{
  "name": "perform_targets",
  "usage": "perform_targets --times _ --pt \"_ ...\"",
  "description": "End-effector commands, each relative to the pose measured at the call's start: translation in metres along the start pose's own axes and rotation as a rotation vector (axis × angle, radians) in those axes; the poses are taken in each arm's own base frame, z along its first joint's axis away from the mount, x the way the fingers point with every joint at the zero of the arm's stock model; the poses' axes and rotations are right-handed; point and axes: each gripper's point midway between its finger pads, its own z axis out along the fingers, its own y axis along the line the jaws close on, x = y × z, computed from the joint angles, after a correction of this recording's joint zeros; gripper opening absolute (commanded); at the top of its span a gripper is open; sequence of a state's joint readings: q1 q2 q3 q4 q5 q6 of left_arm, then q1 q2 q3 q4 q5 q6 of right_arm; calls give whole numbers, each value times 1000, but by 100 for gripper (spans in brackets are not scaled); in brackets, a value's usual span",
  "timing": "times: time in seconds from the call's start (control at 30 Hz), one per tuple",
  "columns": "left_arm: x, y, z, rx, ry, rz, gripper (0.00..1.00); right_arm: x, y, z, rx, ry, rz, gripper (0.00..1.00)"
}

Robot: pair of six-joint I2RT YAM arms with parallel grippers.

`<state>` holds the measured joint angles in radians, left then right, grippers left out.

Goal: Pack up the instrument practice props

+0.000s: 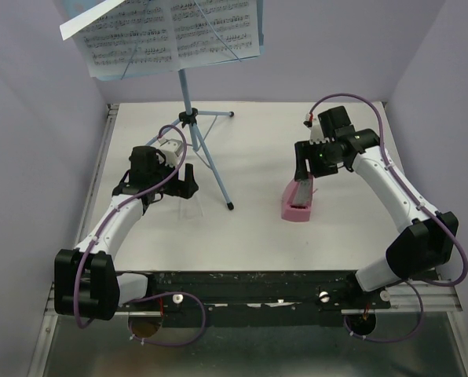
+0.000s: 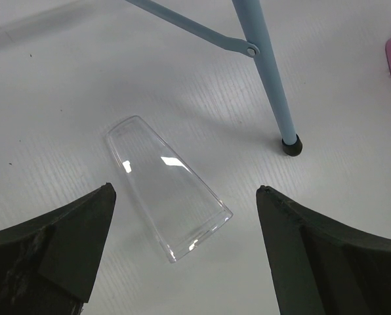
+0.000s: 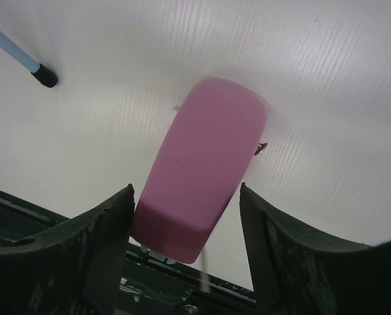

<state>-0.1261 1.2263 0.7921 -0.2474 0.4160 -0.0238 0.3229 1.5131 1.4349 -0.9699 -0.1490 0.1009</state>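
The left arm reaches over the left part of the white table (image 1: 257, 243). The left gripper (image 2: 185, 189) hangs low with its jaws spread wide and holds nothing. Between and just ahead of its fingers (image 2: 58, 243), a clear tapered plastic cover (image 2: 149, 164) lies flat on the table, touching neither finger.

Just right of that gripper stands the light-blue music stand (image 1: 188, 94), upright on thin tripod legs. One rubber-tipped foot (image 2: 290, 146) is planted near the cover's right side. The stand's desk tilts toward the back wall at the top of the overhead view, and white sheet-music pages (image 1: 140, 31) are spread across it.

Farther right, well apart from the stand, the pink wedge-shaped metronome (image 3: 202, 177) stands upright on the table. The right gripper (image 1: 305, 177) is lowered over its top end. In the wrist view its two fingers (image 3: 103, 236) flank the metronome's narrow sides very closely, with the jaws at a middling width. I cannot tell whether they already press on the metronome or stand a hair off it.
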Motion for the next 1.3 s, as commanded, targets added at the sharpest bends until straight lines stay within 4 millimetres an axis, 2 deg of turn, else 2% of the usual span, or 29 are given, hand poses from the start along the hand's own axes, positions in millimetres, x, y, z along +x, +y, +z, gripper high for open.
perform_targets --times 0.0,0.23,0.4,0.53,0.7,0.97,1.13,1.2,1.27 --pt "-3 0 -2 -9 -24 8 99 6 -7 6 45 37 7 70" --pt "-3 0 -1 -8 -25 11 99 7 8 10 -2 41 -66 53" --pt "-3 -1 -2 1 -42 38 97 6 28 13 -76 30 -199 40" --pt "-8 -10 -6 52 -73 119 97 1 48 18 -178 16 -331 32" --pt "-8 -31 -10 154 -96 232 97 -7 72 23 -290 0 -498 19" --pt "-14 -81 -30 418 -212 530 97 -15 108 23 -433 -20 -729 17" --pt "-20 -100 -34 525 -232 690 98 1 128 19 -551 19 -847 17" --pt "-24 -106 -34 567 -241 735 98 11 133 15 -601 38 -881 23" --pt "-31 -112 -32 597 -258 780 98 12 135 12 -613 33 -888 42"
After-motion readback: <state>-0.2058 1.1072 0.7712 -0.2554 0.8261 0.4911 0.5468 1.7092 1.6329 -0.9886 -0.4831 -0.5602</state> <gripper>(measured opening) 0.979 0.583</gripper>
